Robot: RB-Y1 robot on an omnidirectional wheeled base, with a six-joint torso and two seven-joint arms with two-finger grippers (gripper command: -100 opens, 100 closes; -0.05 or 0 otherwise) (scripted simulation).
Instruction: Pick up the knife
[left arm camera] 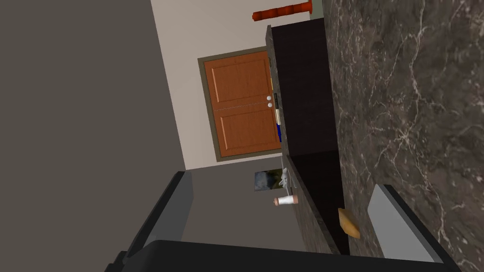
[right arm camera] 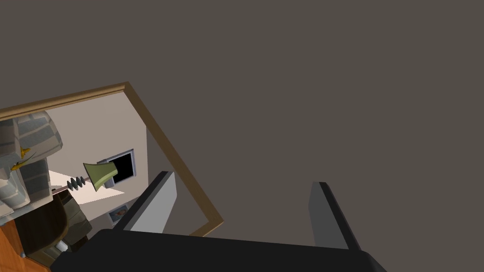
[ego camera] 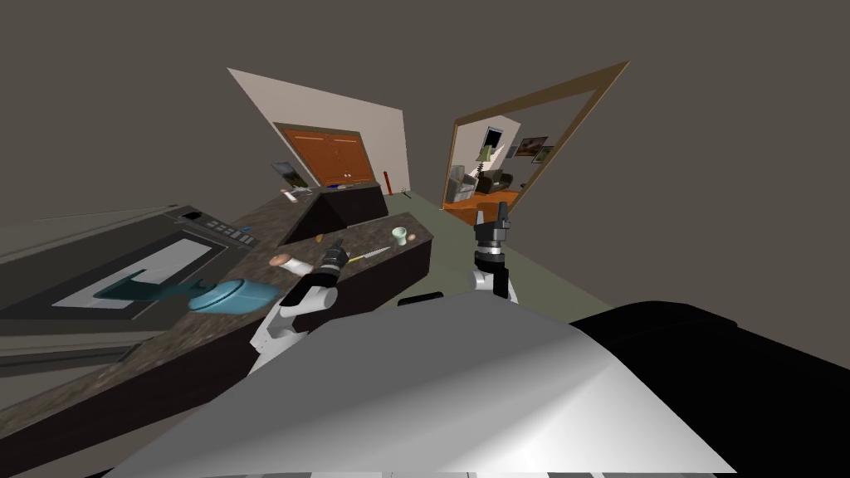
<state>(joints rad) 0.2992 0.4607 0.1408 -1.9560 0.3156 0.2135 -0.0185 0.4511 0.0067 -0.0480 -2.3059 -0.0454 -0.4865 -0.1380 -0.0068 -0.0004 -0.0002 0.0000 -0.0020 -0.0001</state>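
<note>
The long bench (ego camera: 149,357), with a dark veined stone top and a dark front, runs away on my left side and carries everything that belongs to the task. On its near part sits a boxy dark microwave (ego camera: 124,274), and at the edge of this is a teal kettle-like vessel (ego camera: 228,295), whose exact form is hard to read. The left gripper (ego camera: 336,245) reaches low over the bench with its fingers spread wide and nothing between them, I judge in order to approach the knife. The right gripper (ego camera: 491,212) is held upright past the bench end, out of the way, also spread and empty. A small pale green cup (ego camera: 401,236) stands near the far end. The small knife with a yellow handle and a pale toothed blade (ego camera: 373,252) lies flat on the stone between this cup and the left gripper, just beside the fingertips, with the handle toward them. A whitish shaker with a pink end (ego camera: 282,260) lies near the left forearm. In the left wrist view a tan wedge-shaped piece (left arm camera: 349,223) lies near one finger; what it is I cannot say. Whether the fingers are lined up with the handle is also hard to judge.
</note>
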